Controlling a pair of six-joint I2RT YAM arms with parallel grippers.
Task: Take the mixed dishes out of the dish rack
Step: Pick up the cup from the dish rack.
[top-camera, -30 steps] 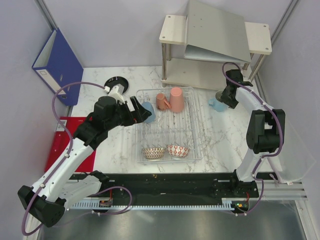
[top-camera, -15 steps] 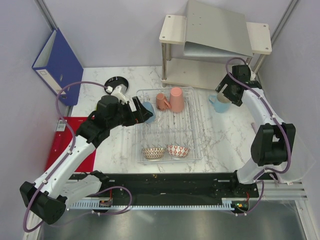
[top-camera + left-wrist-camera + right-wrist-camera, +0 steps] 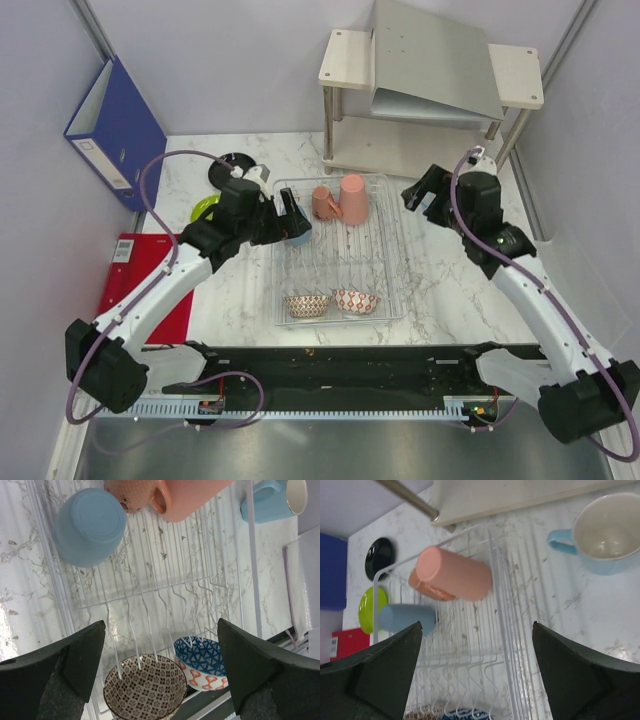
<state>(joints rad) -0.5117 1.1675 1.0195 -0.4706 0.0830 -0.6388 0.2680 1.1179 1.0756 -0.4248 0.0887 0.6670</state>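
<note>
In the dish rack, a light-blue cup, two pink cups and two bowls are propped by the prongs. The left gripper and the right gripper are held spread and empty, probably for the next pick. A blue mug is set outside, on the table.

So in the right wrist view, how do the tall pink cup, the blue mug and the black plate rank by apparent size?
Largest: light-blue mug, nearest the camera and cut by the frame edge.
Then: tall salmon-pink cup.
Smallest: black plate, farther off, so only its look is smaller.
</note>
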